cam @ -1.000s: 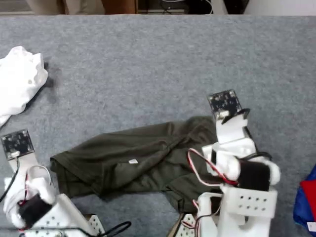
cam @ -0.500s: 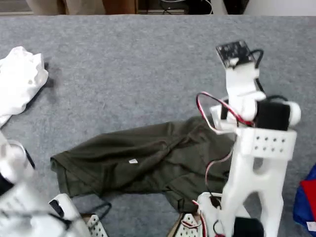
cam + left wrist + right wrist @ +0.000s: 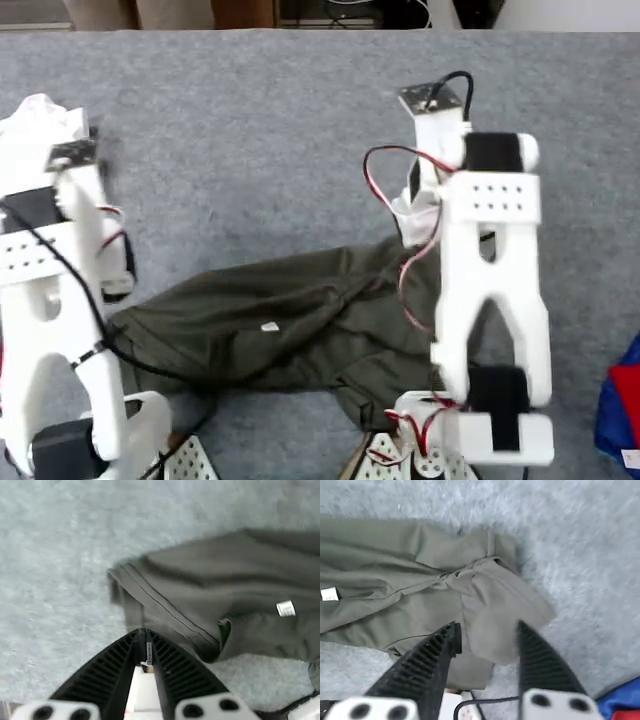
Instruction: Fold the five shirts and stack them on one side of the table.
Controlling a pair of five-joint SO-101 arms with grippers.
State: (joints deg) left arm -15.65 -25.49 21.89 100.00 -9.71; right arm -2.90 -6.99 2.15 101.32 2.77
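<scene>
Holding the left jaws pressed together, black ribbed halves meeting in a single tip with nothing caught between, hanging over the grey fuzzy tabletop (image 3: 50,545) just beside the stitched hem of the dark olive cotton shirt (image 3: 225,575). Holding the right jaws spread apart, gripping nothing, hovering above the opposite end of that shirt, over a loose flap of cloth near a seam. Showing a small white sewn-in label (image 3: 285,608) on the shirt's upper face, between the two ends.

Standing the white left arm (image 3: 50,270) at the near left edge and the white right arm (image 3: 490,250) at the near right, both rising tall above the cloth, with red wires (image 3: 385,170) looping beside the right one. Finding the olive shirt lying crumpled and unfolded across the near middle of the tabletop, stretching from one arm's foot to the other's, creased along its length. Catching a blue and red piece of cloth (image 3: 622,400) at the near right edge, well apart from the olive shirt.

Finding, farther back at the left edge, a rumpled white shirt (image 3: 30,115), partly hidden behind the left arm's wrist. Running on in grey toward the far edge, meeting a brown panel (image 3: 240,12) in the room behind.
</scene>
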